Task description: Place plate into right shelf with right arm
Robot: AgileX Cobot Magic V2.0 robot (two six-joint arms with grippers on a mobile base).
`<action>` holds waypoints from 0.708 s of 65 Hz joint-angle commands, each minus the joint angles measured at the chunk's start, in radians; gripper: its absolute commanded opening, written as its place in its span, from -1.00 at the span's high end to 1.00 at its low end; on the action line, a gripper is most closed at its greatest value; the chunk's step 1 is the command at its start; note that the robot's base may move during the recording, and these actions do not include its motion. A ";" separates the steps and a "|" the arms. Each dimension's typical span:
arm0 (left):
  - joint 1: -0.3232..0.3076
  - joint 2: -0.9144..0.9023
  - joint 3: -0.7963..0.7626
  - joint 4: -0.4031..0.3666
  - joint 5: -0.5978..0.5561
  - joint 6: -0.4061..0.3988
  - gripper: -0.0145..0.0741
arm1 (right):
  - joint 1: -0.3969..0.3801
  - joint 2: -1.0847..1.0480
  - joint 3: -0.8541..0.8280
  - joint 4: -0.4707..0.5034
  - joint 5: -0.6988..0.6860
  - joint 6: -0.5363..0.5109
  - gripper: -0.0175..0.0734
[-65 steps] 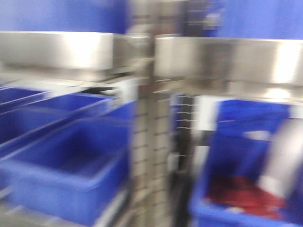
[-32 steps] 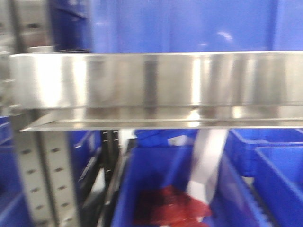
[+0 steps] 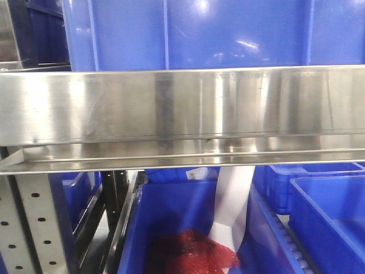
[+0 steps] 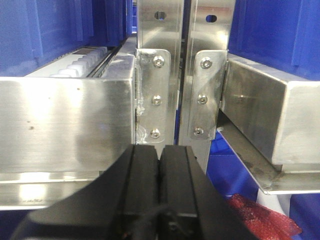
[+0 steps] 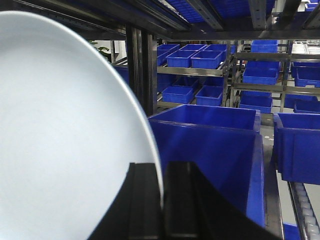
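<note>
A white plate fills the left half of the right wrist view, held on edge. My right gripper is shut on its rim, with a black finger on each side of it. A deep blue bin on the shelf rack stands just beyond the plate, to its right. My left gripper is shut and empty, pointing at the two steel shelf posts. Neither gripper nor the plate shows in the front view.
A steel shelf rail crosses the front view, with a blue bin on top. Below it, a blue bin holds a red item and a white strip. More blue bins line the racks behind.
The front view has swung from the left shelf bay and centre post to the right bay. The steel rail now fills the middle, and the blur is gone.
</note>
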State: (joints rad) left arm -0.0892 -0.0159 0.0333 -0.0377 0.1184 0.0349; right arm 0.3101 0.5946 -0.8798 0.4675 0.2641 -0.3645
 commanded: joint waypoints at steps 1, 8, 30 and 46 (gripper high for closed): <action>-0.005 -0.005 0.008 -0.004 -0.086 -0.003 0.78 | -0.005 0.001 -0.028 0.019 -0.091 -0.002 0.49; -0.005 -0.005 0.008 -0.004 -0.086 -0.003 0.78 | -0.005 0.001 -0.028 0.019 -0.094 -0.002 0.49; -0.005 -0.005 0.008 -0.004 -0.086 -0.003 0.78 | -0.005 0.001 -0.028 0.025 -0.091 -0.001 0.49; -0.005 -0.005 0.008 -0.004 -0.086 -0.003 0.78 | -0.005 0.095 -0.114 0.087 -0.119 0.000 0.49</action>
State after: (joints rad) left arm -0.0892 -0.0159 0.0333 -0.0377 0.1184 0.0349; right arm 0.3101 0.6321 -0.9099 0.5200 0.2424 -0.3645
